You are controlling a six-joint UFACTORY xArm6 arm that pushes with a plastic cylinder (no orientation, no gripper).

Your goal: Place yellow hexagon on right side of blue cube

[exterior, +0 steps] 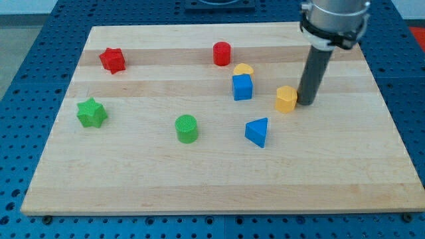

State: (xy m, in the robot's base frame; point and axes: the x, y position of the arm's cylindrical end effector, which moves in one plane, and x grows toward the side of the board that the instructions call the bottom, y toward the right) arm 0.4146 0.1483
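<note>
Nearest the camera among the blocks lies the blue triangular prism (257, 131), toward the view's bottom and to the view's left of my tip (307, 102). No pincer is fitted on this arm: it ends in a straight dark rod, so no spread or pinched state can be told; the rod simply stands upright on the wooden bench (345, 179).

My tip rests just beside the yellow hexagon (286, 99), on that block's right in the view, touching it or very nearly so; the exact contact cannot be made out. The yellow hexagon sits between my tip and the blue cube (242, 87), which lies farther to the view's left of the tip and slightly toward the view's top. A visible gap of bare wood separates the hexagon from the cube.

Directly behind the blue cube, toward the view's top and touching it or nearly so, peeks a yellow half-round block (243, 68). Farther up and to the left of my tip stands the red cylinder (222, 53).

Well apart from my tip, to the view's left and a little lower, stands the green cylinder (187, 128). Farther left sits the green star (91, 112), and the red star (113, 60) is far to the left, near the top.
</note>
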